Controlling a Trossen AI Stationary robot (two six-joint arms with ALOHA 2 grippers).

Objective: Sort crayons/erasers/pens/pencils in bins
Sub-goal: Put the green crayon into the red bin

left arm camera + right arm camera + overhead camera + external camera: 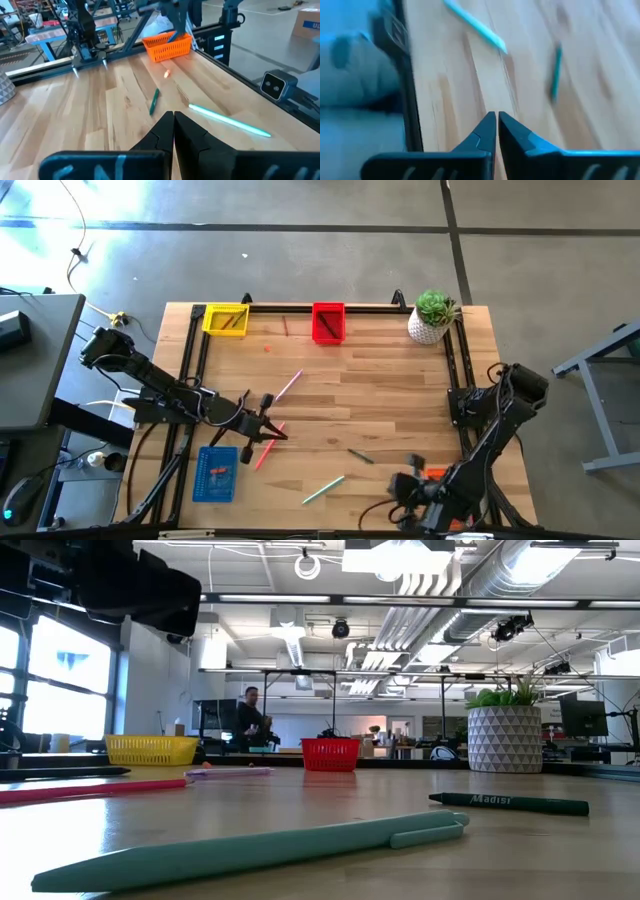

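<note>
- Left pincer (pixel 268 423): fingers pressed together, nothing held, over the worktop (pixel 390 395) left of centre; a pink-red pen (pixel 269 447) lies just beside it at 6 o'clock.
- Right pincer (pixel 496 121): shut and empty, low at the worktop's 5 o'clock corner, near the orange bin (pixel 168 46).
- Teal pen (pixel 323 490) and dark green crayon (pixel 361 457) lie between the two pincers, apart from each other.
- Blue bin (pixel 216 473) at 7 o'clock, small items inside.
- Yellow bin (pixel 226 319) at 11 o'clock and red bin (pixel 328 322) at 12 o'clock on the far edge; potted plant (pixel 433 317) at 1 o'clock.
</note>
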